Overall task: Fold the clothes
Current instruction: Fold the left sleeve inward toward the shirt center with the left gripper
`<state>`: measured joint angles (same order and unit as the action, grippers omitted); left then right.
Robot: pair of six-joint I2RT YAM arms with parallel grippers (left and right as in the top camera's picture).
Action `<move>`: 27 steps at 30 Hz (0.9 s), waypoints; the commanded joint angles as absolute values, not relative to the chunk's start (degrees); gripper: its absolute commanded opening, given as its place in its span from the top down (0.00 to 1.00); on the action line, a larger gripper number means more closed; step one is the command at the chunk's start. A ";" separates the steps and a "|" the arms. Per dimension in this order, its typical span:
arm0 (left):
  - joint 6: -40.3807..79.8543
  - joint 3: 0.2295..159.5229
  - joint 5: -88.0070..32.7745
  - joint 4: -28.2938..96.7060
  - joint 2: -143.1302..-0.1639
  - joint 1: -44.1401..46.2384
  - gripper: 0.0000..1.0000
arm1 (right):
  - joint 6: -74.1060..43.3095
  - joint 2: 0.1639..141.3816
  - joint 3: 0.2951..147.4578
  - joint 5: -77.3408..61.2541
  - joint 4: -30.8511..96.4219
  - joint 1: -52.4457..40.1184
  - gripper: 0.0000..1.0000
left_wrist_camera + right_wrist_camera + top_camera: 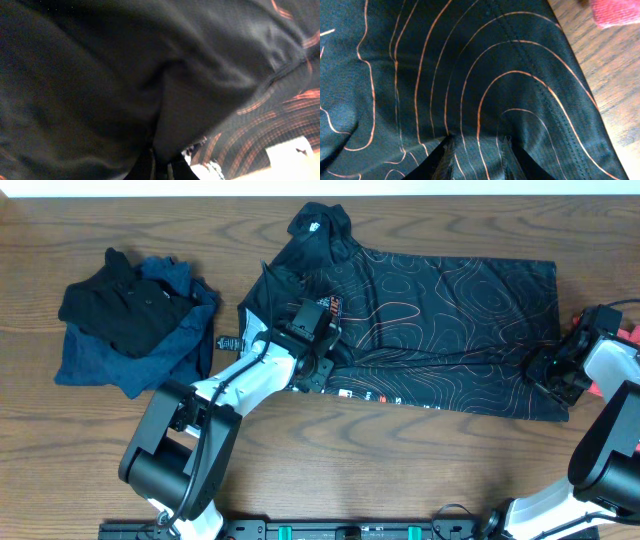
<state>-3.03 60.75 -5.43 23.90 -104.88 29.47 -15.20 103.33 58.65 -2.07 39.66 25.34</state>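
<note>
Lettering [385, 398] on jersey [460, 320] illegible

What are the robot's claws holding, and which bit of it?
Left claw pinches a bunched fold of the black jersey near its collar end. Right claw is over the jersey's fabric, in from the hem edge; whether it grips cannot be told.

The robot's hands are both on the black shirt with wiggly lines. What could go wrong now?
1. The left gripper pinches a bunched lump of the thin black jersey with orange contour lines, so pulling may drag wrinkles along or lift extra layers.
2. The right gripper sits in from the hem edge, and the thin fabric might slide out.
3. A pink cloth-like thing lies close by on the wooden table and could get swept along.
</note>
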 commanded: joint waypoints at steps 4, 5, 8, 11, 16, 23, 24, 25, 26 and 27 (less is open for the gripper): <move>-3.22 66.28 1.63 19.92 -103.59 29.43 0.94 | -14.31 104.05 58.04 -0.23 40.01 25.06 0.69; -3.20 66.94 1.83 19.49 -103.59 29.26 0.94 | -14.31 104.05 58.04 -0.23 40.01 25.06 0.69; -3.20 67.37 3.81 17.61 -103.59 28.47 0.94 | -14.31 104.05 58.04 -0.23 40.01 25.06 0.69; -3.20 67.37 5.45 16.53 -103.61 26.98 0.94 | -14.31 104.05 58.04 -0.23 40.01 25.06 0.69; -2.76 67.37 4.03 19.31 -103.61 24.91 0.94 | -14.28 104.05 58.04 -0.21 39.88 25.06 0.69; -2.76 67.37 1.48 19.84 -103.59 24.93 0.93 | -14.31 104.05 58.04 -0.21 39.86 25.06 0.69; -2.79 67.37 1.50 19.84 -103.59 24.93 0.93 | -14.31 104.05 58.04 -0.21 39.86 25.06 0.69; -2.79 67.37 1.50 19.86 -103.59 24.93 0.93 | -14.31 104.05 58.04 -0.21 39.86 25.06 0.68; -2.79 67.37 1.52 19.84 -103.59 24.93 0.93 | -14.31 104.05 58.04 -0.21 39.88 25.06 0.68; -2.81 67.37 1.52 19.81 -103.59 24.91 0.93 | -14.31 104.05 58.04 -0.19 39.90 25.06 0.69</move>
<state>-3.01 66.59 0.14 19.84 -104.88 25.91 -15.20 103.33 58.65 -2.13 39.68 25.30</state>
